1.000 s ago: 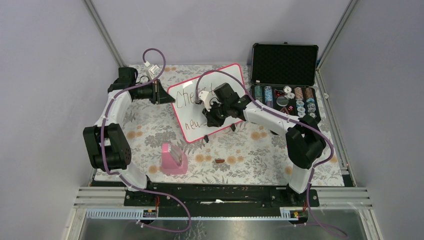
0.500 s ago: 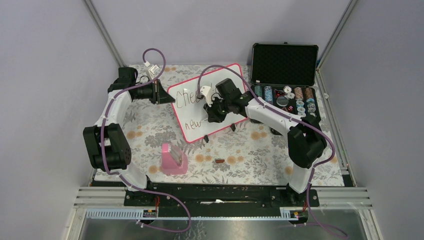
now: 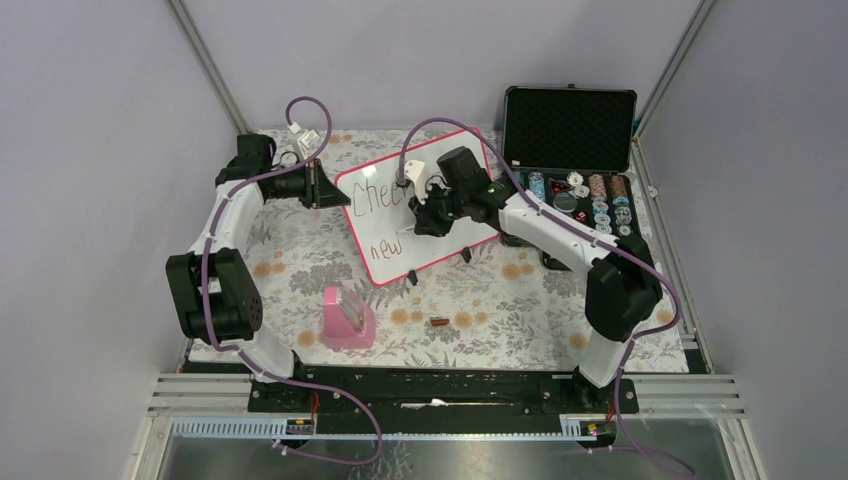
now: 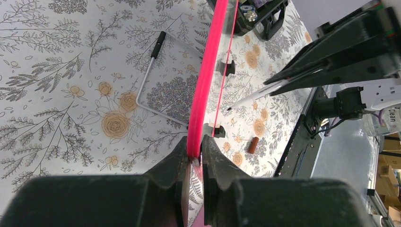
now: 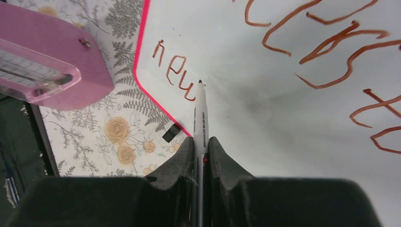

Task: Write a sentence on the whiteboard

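The whiteboard (image 3: 420,252) sits propped at the centre of the top view, its pink edge clamped by the left gripper (image 4: 194,150); the right gripper (image 5: 199,144), clenched on the marker (image 5: 201,111), should set the tip just past "new" in the sentence (image 5: 172,75), pressing lightly.

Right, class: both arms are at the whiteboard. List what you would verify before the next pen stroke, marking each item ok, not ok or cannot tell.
1. Left gripper shut on the whiteboard frame: ok.
2. Right gripper shut on the marker: ok.
3. Marker tip just past the word new: ok.
4. Tip touching the board: cannot tell.
5. Blank space after new: ok.
6. Pink block apart from the whiteboard: ok.
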